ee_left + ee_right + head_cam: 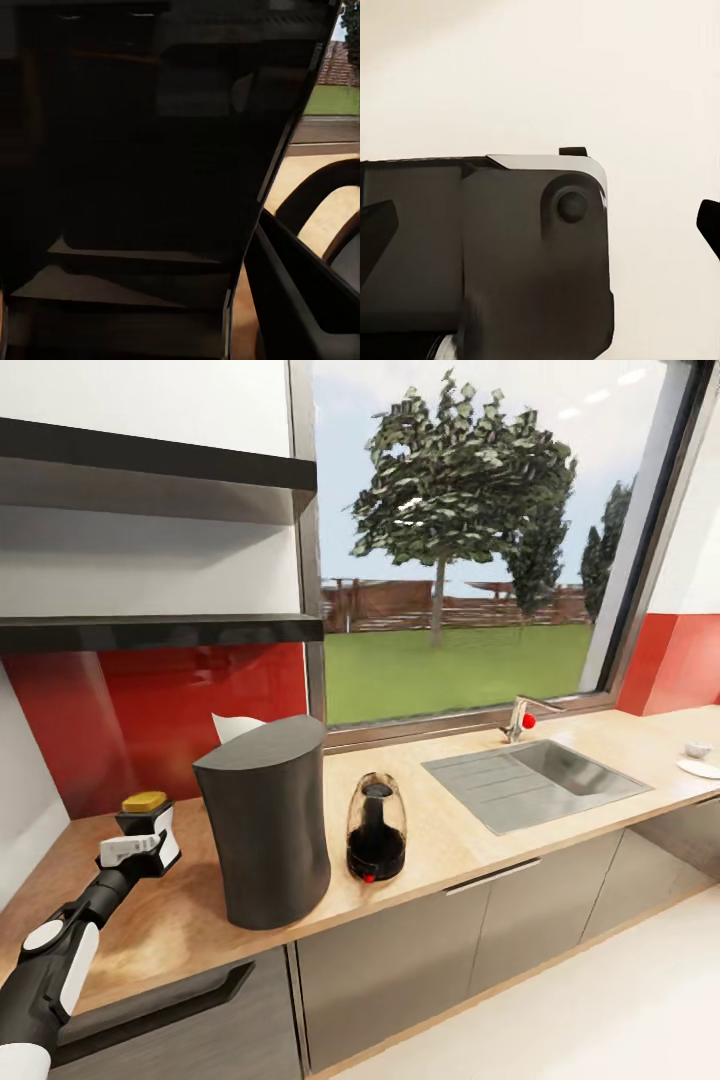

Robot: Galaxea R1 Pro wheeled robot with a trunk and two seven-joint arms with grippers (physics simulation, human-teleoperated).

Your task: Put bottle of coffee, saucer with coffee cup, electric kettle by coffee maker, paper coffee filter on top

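Left fingers point(140, 847) grip the upright bottle of coffee point(147, 821) on the countertop point(440, 840).

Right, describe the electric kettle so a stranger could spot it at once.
Start at the light wood countertop under the big window. Between the steel sink and the tall dark-grey coffee maker stands the electric kettle: egg-shaped clear glass, black inside, red switch at its base, much shorter than the coffee maker.
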